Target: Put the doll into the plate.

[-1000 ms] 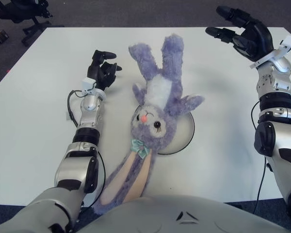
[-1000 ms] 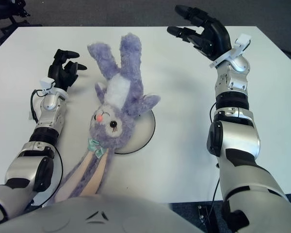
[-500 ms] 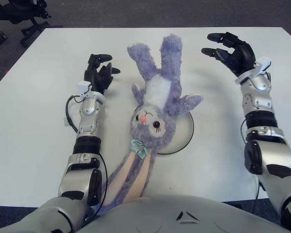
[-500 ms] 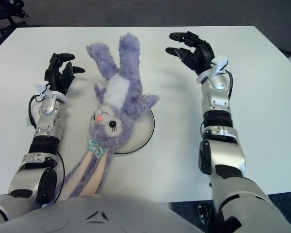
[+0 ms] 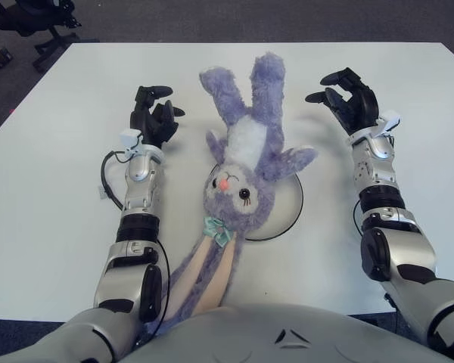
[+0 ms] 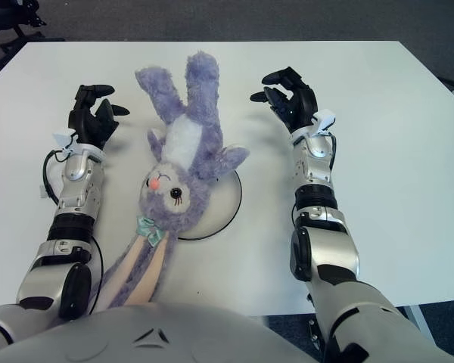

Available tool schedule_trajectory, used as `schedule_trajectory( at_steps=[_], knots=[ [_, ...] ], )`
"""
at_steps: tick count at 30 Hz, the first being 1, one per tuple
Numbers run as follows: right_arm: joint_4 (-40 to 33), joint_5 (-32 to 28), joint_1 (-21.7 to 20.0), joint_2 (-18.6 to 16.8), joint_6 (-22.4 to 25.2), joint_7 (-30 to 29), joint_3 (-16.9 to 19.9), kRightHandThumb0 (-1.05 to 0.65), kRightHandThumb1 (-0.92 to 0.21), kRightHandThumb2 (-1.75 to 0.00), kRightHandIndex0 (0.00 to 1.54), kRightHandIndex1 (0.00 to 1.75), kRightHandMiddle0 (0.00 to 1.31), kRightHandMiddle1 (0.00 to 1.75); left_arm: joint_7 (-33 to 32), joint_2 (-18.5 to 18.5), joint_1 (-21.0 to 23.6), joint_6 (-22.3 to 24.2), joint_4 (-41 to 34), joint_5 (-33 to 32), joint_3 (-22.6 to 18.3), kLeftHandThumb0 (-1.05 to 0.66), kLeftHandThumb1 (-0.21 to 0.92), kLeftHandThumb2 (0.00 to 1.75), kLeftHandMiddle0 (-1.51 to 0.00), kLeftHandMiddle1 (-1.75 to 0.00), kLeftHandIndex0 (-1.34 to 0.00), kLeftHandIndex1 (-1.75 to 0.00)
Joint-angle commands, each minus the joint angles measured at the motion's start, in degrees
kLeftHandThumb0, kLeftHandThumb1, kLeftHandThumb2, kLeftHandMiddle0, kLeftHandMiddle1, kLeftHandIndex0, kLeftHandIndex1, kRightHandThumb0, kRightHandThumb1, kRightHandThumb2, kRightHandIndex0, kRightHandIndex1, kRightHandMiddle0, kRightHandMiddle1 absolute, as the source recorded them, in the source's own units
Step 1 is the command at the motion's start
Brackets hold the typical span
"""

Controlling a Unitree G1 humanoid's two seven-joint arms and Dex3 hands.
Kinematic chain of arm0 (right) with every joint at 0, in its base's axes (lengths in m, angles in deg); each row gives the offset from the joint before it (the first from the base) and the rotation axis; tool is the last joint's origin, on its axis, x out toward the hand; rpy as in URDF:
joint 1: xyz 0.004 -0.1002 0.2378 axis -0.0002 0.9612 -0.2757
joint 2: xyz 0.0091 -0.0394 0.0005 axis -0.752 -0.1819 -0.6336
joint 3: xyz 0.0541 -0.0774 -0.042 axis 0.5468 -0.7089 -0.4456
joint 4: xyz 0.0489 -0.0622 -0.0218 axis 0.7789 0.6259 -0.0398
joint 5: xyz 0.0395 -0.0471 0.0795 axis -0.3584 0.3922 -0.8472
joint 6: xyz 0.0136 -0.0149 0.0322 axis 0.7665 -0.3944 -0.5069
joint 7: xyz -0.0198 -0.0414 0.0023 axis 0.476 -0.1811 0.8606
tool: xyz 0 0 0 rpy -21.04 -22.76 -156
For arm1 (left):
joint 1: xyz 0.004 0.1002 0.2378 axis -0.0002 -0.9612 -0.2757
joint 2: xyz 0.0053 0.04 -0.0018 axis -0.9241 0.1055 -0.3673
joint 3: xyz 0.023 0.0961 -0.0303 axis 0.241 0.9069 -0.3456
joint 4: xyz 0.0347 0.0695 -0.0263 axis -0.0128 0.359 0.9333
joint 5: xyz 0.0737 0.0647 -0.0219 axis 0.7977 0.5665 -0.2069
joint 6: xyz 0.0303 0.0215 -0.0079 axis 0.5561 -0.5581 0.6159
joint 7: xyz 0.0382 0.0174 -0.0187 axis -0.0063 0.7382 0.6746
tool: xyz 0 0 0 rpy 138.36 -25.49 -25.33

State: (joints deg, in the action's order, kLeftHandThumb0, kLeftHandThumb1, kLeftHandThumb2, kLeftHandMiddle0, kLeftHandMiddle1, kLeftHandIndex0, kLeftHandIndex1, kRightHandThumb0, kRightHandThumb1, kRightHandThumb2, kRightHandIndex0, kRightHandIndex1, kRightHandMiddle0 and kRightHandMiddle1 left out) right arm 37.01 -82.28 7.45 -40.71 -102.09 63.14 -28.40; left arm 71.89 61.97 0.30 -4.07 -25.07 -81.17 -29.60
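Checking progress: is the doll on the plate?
Partly: the doll's head covers the plate; legs and ears lie on the table.

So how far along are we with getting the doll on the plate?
The doll already lies across the plate, head on it, legs and ears spilling onto the table. Left hand and right hand flank it, holding nothing. Only tidying seems left.

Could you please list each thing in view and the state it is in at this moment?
doll: lying flat, head over the plate, body and long ears on the table.
plate: flat on the table, partly covered.
left hand: mostly closed, left of the doll.
right hand: open, right of the doll.
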Motion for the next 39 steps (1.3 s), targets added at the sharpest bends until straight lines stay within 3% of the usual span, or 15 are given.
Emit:
schedule_trajectory(
  at_steps=[1, 2, 3, 4, 7, 13, 16, 19, 23, 32, 39],
  knots=[
    [-0.6, -0.1, 0.5, 0.1, -0.9, -0.4, 0.3, -0.01, -0.92, -0.24, 0.62, 1.22, 0.33, 1.5, 0.6, 0.1, 0.0, -0.8, 0.5, -0.1, -0.4, -0.01, 0.68, 0.8, -0.42, -1.69, -0.27, -1.57],
    [-1.2, 1.2, 1.4, 0.3, 0.6, -1.9, -0.3, -0.01, -0.92, -0.24, 0.62, 1.22, 0.33, 1.5, 0.9, 0.0, 0.0, -0.8, 0.7, -0.2, -0.4, -0.01, 0.68, 0.8, -0.42, -1.69, -0.27, -1.57],
    [-1.7, 2.2, 2.0, 0.4, 1.8, -3.0, -0.8, -0.01, -0.87, -0.35, 0.59, 1.3, 0.33, 1.51, 1.1, 0.0, 0.1, -0.9, 1.0, -0.3, -0.4, -0.01, 0.68, 0.81, -0.42, -1.69, -0.27, -1.57],
    [-2.2, 3.2, 2.5, 0.5, 2.9, -4.2, -1.2, -0.01, -0.75, -0.58, 0.55, 1.43, 0.32, 1.57, 1.3, -0.1, 0.1, -1.0, 1.2, -0.3, -0.4, -0.01, 0.67, 0.82, -0.41, -1.7, -0.27, -1.57],
    [-3.2, 4.9, 3.1, 0.9, 4.7, -6.3, -1.9, -0.01, -0.6, -0.9, 0.49, 1.6, 0.29, 1.69, 1.5, 0.0, 0.2, -1.1, 1.4, -0.2, -0.4, -0.01, 0.67, 0.83, -0.41, -1.71, -0.27, -1.57],
    [-4.3, 6.9, 4.2, 1.2, 6.5, -8.8, -2.8, -0.01, -0.49, -1.08, 0.5, 1.65, 0.31, 1.74, 1.6, 0.1, 0.2, -1.3, 1.7, -0.2, -0.4, -0.01, 0.67, 0.83, -0.41, -1.72, -0.27, -1.57],
    [-3.8, 7.6, 4.6, 0.8, 5.9, -11.0, -2.7, -0.01, -0.48, -1.1, 0.5, 1.66, 0.32, 1.74, 1.7, 0.2, 0.1, -1.4, 1.6, 0.0, -0.2, -0.01, 0.67, 0.83, -0.41, -1.72, -0.27, -1.57],
    [-1.7, 8.3, 4.6, -0.1, 2.2, -13.9, -2.0, -0.25, -0.66, -0.86, 0.73, 1.72, 0.31, 1.75, 1.9, 0.2, -0.2, -1.5, 1.3, 0.3, 0.2, -0.01, 0.67, 0.83, -0.41, -1.73, -0.28, -1.56],
    [2.0, 7.4, 3.4, -0.3, -4.7, -12.9, -1.4, -0.35, -0.74, -0.76, 0.83, 1.74, 0.31, 1.75, 2.0, 0.3, -0.4, -1.6, 1.1, 0.5, 0.4, -0.01, 0.67, 0.83, -0.41, -1.73, -0.28, -1.56],
    [7.9, 5.7, 1.2, -0.1, -10.7, -11.6, -0.1, -0.37, -0.77, -0.72, 0.9, 1.75, 0.3, 1.75, 2.2, 0.3, -0.8, -1.4, 0.4, 0.6, 0.7, -0.01, 0.67, 0.83, -0.41, -1.73, -0.28, -1.56],
    [10.3, 7.8, 0.1, -1.6, -14.7, -20.7, 1.4, -0.37, -0.78, -0.71, 0.92, 1.75, 0.29, 1.75, 2.0, 0.3, -1.4, -0.9, -0.8, 0.6, 1.1, -0.01, 0.67, 0.83, -0.41, -1.73, -0.28, -1.56]
  ],
)
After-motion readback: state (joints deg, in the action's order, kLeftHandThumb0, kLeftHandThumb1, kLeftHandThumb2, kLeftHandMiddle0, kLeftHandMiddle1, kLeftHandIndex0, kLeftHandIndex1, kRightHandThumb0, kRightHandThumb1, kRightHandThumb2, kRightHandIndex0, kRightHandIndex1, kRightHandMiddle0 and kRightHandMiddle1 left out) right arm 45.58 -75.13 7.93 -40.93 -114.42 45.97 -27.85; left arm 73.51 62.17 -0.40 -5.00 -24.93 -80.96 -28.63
